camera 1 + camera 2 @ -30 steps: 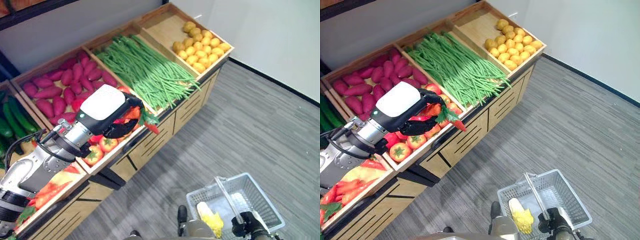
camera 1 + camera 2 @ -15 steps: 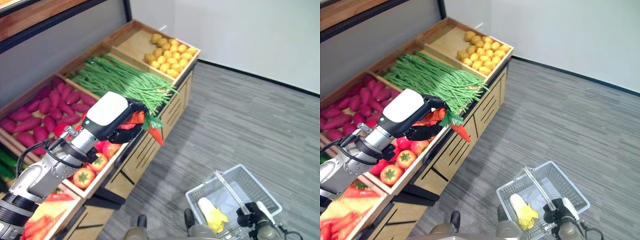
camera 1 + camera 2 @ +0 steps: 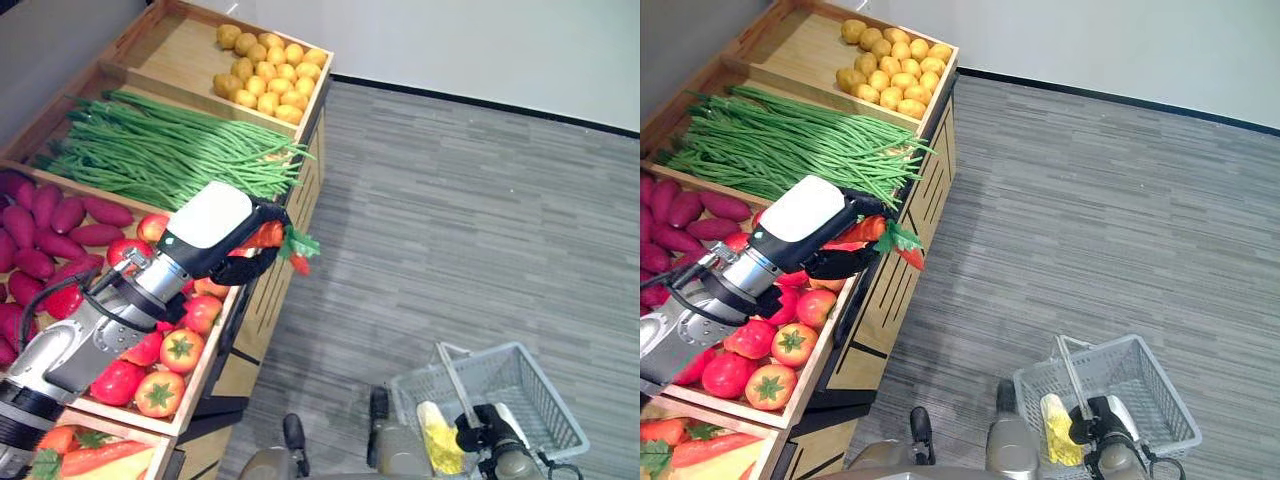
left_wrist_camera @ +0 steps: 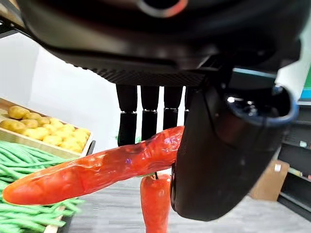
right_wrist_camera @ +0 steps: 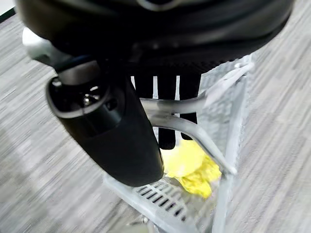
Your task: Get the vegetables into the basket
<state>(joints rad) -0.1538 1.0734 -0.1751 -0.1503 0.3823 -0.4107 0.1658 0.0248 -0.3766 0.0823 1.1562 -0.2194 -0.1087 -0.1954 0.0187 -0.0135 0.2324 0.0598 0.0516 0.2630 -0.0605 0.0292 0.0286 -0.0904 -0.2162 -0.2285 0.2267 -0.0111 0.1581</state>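
The left hand [image 3: 240, 240] hangs over the near edge of the wooden produce stand [image 3: 300, 170], its fingers [image 4: 146, 114] and thumb curled round red chili peppers [image 4: 97, 170]; one long pepper lies across the hand and a second dangles below it by its green stalk, its tip out past the stand's edge over the grey floor [image 3: 480, 200]. Under the arm sits the tomato bin [image 3: 165, 360], with purple sweet potatoes [image 3: 50, 225] to the left, a thick heap of green beans [image 3: 160, 150] in the next compartment farther back, and small yellow potatoes [image 3: 265, 75] in the farthest one. At the near left corner a bin of more red peppers [image 3: 95, 458] shows. Well apart from all that, near and to the right, the right hand [image 3: 485, 435] is closed on the handle of a pale plastic basket [image 3: 545, 395] held above the floor; the wrist view shows the fingers wrapped over the handle bar [image 5: 194, 104]. Inside the basket lies something yellow and pale [image 3: 437, 440], probably an ear of corn, though it is hard to be sure.
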